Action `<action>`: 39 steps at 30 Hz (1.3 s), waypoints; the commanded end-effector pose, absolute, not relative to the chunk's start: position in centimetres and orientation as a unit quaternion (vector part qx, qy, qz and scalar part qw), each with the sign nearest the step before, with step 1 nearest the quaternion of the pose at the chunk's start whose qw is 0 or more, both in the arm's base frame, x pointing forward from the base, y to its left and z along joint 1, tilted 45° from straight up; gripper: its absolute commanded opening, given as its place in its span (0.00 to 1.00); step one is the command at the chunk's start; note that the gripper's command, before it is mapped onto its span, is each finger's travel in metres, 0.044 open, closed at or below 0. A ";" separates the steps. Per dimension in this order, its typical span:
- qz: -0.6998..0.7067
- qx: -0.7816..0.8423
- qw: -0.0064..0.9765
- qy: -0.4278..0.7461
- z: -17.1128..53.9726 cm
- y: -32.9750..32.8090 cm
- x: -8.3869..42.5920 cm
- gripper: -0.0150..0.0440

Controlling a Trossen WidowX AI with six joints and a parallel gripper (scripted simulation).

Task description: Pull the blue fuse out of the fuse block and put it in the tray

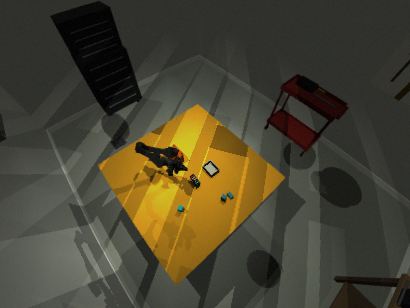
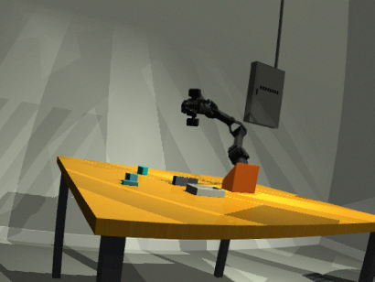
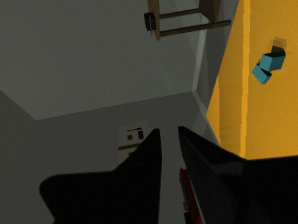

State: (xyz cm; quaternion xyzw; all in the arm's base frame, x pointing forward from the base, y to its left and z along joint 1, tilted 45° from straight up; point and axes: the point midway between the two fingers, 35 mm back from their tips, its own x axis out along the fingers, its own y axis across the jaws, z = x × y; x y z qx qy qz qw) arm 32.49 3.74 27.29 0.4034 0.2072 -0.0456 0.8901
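Gripper raised above the work, fuse yet to be taken: the approach

Nearest, the gripper [image 1: 183, 169] [image 2: 185, 109] [image 3: 168, 132] shows its two fingertips slightly apart; the fingers are nearly closed, with nothing held between them. Behind it, the arm [image 1: 156, 151] [image 2: 221, 115] reaches out well above the table [image 1: 200, 240] [image 2: 229, 230] [image 3: 270, 120]. The wrist view looks across the room, and neither block nor tray appears in it.

Below, the fuse block [image 1: 195, 180] [image 2: 185, 180] bears small patches of colour. The blue fuse is too small to single out with certainty, but is judged to be seated there. The step in hand is therefore the approach, with extraction and placing both to come. The next move calls for turning the gripper downward, opening the fingers enough to straddle the blue fuse alone, and descending in line with it. A skewed descent could brush a neighbouring fuse or the block.

Just beside the block lies the tray [image 1: 214, 172] [image 2: 206, 192], the place of release. Farther off are two neighbouring teal pieces [image 1: 224, 198] [image 2: 132, 177] [image 3: 273, 61]; beyond the table stands a red cart [image 1: 295, 131] [image 3: 189, 192].
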 end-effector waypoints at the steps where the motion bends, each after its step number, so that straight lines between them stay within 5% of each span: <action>1: -0.190 0.451 0.830 0.267 21.6 1.6 34.6 0.37; 18: -0.701 0.349 0.581 0.222 3.2 -7.7 32.1 0.37; 39: -0.723 0.329 0.572 0.206 1.4 -8.9 31.9 0.37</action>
